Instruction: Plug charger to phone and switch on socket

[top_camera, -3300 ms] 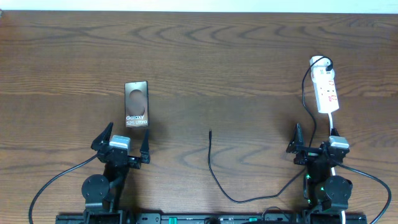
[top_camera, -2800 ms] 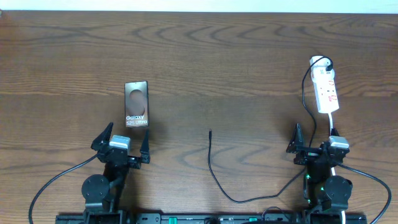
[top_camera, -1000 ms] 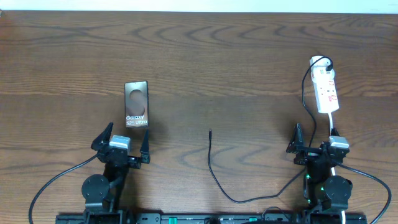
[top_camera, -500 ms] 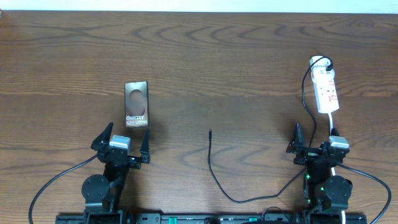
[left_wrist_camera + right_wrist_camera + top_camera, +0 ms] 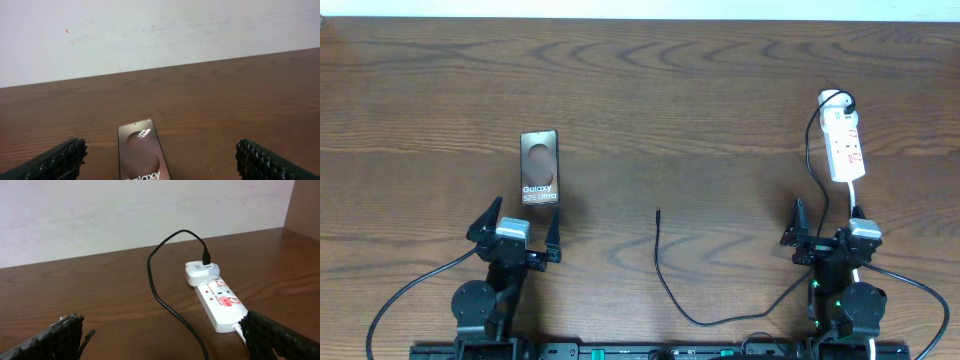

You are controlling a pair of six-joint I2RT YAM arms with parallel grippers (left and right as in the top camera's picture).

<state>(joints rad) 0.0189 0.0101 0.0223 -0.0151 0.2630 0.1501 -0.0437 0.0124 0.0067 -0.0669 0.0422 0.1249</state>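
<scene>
The phone (image 5: 540,168) lies flat at the left, lettering toward me, just beyond my left gripper (image 5: 518,230); in the left wrist view the phone (image 5: 142,150) sits between the wide-open fingers (image 5: 159,156). The socket (image 5: 844,145) lies at the far right, also in the right wrist view (image 5: 220,302). The charger (image 5: 660,260) runs from a black plug in a white adapter (image 5: 200,272) at the strip's far end, down past my right gripper (image 5: 830,235), and ends with a loose tip at the table's middle. The right gripper (image 5: 162,325) is open and empty.
The strip's white cord (image 5: 855,200) runs toward the right arm's base. A white wall (image 5: 160,35) stands behind the table's far edge. A wooden panel (image 5: 305,205) rises at the far right.
</scene>
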